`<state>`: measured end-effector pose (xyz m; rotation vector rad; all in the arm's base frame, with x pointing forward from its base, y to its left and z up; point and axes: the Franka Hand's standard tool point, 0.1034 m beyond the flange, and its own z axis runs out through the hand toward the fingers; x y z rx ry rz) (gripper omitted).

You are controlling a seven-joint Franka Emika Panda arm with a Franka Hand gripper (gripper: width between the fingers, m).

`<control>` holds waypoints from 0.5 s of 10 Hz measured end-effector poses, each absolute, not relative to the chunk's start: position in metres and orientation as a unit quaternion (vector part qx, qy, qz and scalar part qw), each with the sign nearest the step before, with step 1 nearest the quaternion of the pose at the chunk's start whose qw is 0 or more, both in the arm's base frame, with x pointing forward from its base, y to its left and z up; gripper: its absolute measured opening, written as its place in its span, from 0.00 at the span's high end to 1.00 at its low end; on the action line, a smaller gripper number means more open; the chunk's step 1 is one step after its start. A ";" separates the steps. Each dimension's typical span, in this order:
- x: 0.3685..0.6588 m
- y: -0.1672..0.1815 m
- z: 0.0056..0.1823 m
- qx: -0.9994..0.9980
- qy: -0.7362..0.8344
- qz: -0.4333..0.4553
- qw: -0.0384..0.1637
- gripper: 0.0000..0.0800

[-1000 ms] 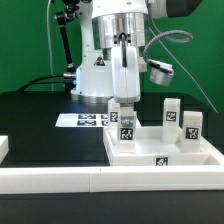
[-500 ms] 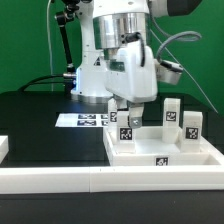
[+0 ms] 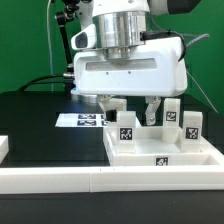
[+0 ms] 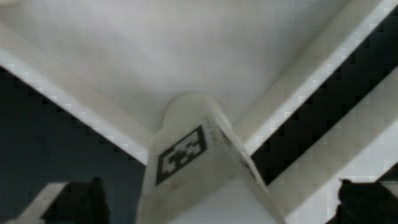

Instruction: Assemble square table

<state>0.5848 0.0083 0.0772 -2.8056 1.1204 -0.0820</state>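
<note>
Released, end effector [image 3: 128,112] spread wide, leg [image 3: 126,128] upright between fingers

Square slab [image 3: 190,150] w/ raised rim: white plastic, smooth, slight sheen. Legs [image 3: 126,128] same white plastic, smooth, each w/ matt black-and-white printed tag. Table top [image 3: 40,120]: black, matt. Backdrop [image 3: 25,40]: green, matt, looks like cloth. Gripper [image 3: 130,112] housing: white glossy plastic; fingers [image 3: 152,110] silvery metal with dark, matt pads.
</note>
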 end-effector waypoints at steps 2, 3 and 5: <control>0.585 0.004 0.076 -0.959 0.277 -0.034 0.055 0.19; 0.585 0.004 0.076 -0.969 0.238 -0.036 0.053 0.19; 0.585 0.003 0.076 -0.985 0.163 -0.040 0.049 0.19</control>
